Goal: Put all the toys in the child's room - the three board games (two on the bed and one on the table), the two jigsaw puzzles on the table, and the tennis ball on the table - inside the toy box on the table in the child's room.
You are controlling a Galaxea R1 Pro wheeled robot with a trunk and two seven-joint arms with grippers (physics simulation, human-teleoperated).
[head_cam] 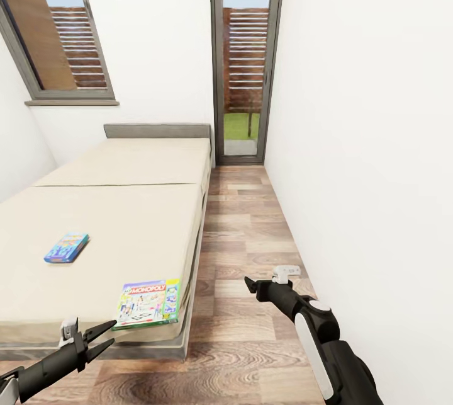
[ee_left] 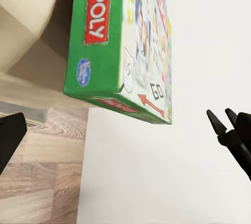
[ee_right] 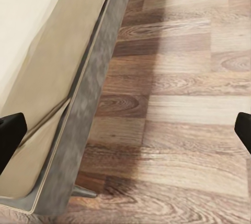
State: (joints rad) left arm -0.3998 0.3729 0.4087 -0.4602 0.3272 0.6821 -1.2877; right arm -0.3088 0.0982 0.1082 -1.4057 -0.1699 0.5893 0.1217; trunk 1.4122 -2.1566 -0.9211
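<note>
We see two board games on the bed [head_cam: 126,228], whose beige mattress fills the left half of the head view. The larger board game [head_cam: 151,303], green-edged with a red Monopoly banner, lies flat at the mattress's near right corner, at about 7 o'clock from the centre of the head view, its near edge right at the mattress edge. The smaller blue board game [head_cam: 66,247] lies flat further in on the mattress, at about 10 o'clock from the green box and well apart from it. Our left gripper [head_cam: 97,337] sits just off the near edge of the bed, at about 8 o'clock from the green box and close to its near left corner, with its two dark fingers spread apart and nothing between them; in the left wrist view the green box [ee_left: 123,44] shows close ahead of the parted fingertips [ee_left: 217,125]. Our right gripper [head_cam: 251,285] hangs over the wood-plank floor [head_cam: 251,228] at about 3 o'clock from the green box, beside the bed frame; in the right wrist view its two fingertips [ee_right: 10,135] stand wide apart at the picture's edges with only floor and the bed's grey frame [ee_right: 89,114] between them, so it is open and empty.
</note>
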